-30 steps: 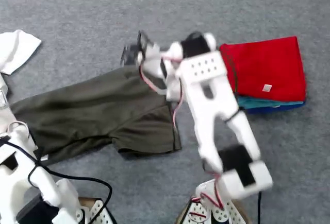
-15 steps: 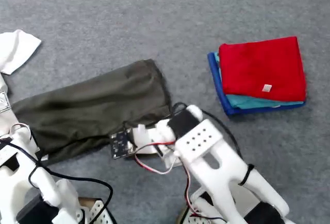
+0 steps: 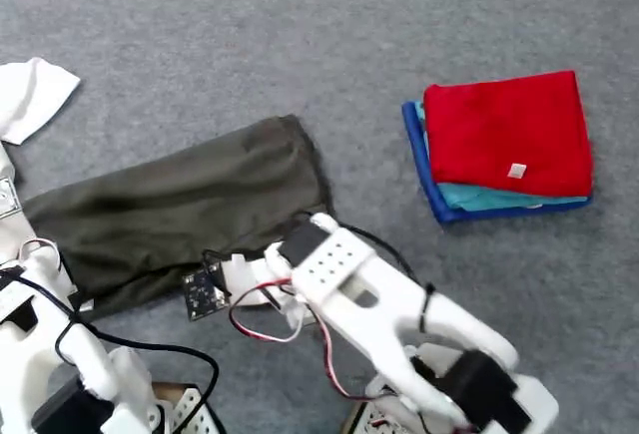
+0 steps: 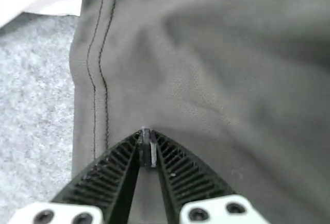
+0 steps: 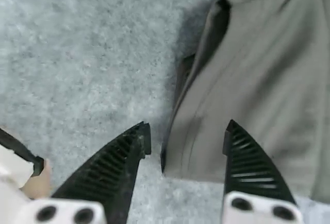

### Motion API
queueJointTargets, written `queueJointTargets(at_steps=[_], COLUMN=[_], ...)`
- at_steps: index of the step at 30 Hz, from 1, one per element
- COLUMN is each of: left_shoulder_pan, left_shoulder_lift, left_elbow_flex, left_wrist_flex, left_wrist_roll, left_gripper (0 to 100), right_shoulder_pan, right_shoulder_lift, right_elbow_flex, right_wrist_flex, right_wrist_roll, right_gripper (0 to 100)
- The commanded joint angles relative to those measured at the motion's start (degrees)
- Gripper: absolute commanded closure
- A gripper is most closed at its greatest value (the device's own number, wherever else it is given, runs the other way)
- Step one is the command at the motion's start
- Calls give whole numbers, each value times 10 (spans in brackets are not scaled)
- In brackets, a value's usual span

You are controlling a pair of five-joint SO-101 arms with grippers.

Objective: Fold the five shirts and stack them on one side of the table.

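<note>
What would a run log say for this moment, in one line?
left gripper: shut on olive shirt | right gripper: open astride shirt's edge | folded stack: red, teal, blue

Left arm [image 3: 40, 339] and right arm [image 3: 374, 299]: white plastic, black motor blocks, black cable [image 3: 130, 342], red-white wires [image 3: 262, 322]. Right gripper [image 5: 186, 131]: black ribbed fingers [image 5: 113, 167], seemingly screw-mounted.

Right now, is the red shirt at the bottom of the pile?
No, the red shirt lies on top, with the teal shirt and the blue shirt under it.
</note>
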Motion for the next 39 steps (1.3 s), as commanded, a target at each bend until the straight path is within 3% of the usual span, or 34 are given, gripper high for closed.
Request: queueJointTargets(at_steps=[1, 4, 9, 18, 25, 39], left_shoulder_pan=[-6, -6, -5, -5, -5, -6], left_shoulder_lift=[-1, -1, -1, -1, -1, -6], left_elbow_flex=[-2, -3, -3, -3, -3, 6], left_wrist_flex=[-25, -25, -25, -25, -25, -25], left_wrist_roll=[-1, -1, -2, -3, -4, -4], left_gripper=[980, 980, 980, 980, 980, 977], right_shoulder_pan=[-6, -5, -3, -3, 13, 11], right_shoulder_lift=[27, 35, 35, 68, 162, 167], right_elbow_flex=[-29, -23, 8, 44, -32, -37], right_wrist_flex=[-11, -27, -63, -107, -75, -79], right_wrist_roll=[-7, -8, -10, -20, -21, -71], right_gripper=[808, 846, 788, 786, 801, 832])
